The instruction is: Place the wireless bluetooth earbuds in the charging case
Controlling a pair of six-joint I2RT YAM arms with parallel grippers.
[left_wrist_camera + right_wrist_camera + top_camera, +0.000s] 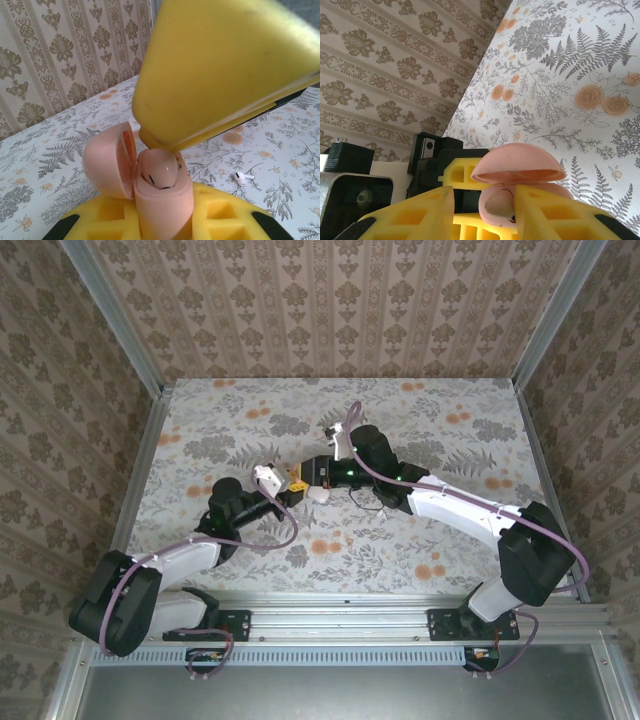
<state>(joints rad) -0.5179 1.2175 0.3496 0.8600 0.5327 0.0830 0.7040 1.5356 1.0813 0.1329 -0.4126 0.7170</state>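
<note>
Top external: the left end effector point(290, 487) and right end effector point(316, 478) meet mid-counter point(450, 420). Left wrist: the left end effector clamps the open pink charging case point(155, 195), which has a seated earbud point(161, 174) inside. A loose earbud point(243, 176) lies on the counter to the right. Right wrist: the right fingers point(410, 215) stand apart, flanking the case.

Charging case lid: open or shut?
Open. The lid stands swung back from the charging case, exposing an earbud seated inside.

No words, numbers, brand names or signs can be read anywhere. The brown flowery paper walls point(330, 300) and the grey leaf-print table top point(450, 440) carry patterns only.
</note>
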